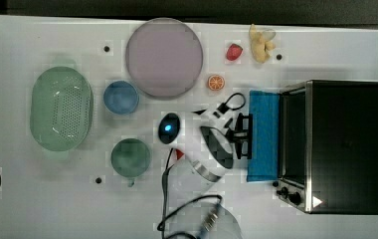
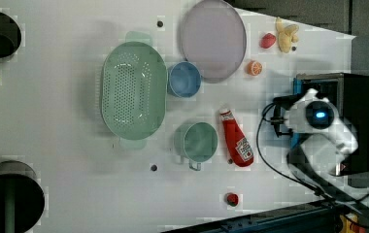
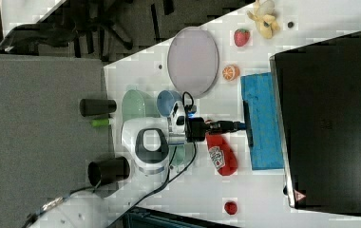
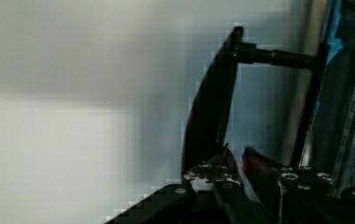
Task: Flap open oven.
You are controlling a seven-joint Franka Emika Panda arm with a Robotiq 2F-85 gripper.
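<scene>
Already the oven [image 1: 343, 144] sits at the top view's right on the surface, its door [image 1: 264, 135] flapped partway down. The pincer [image 1: 244, 135], narrowed around the bar handle [image 1: 249, 135], lies just left of the door's free edge.

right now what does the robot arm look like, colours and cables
The arm is white with dark grey and black panels. A blue light glows on its wrist in the top view. The gripper is black. Black cables loop along it.
</scene>
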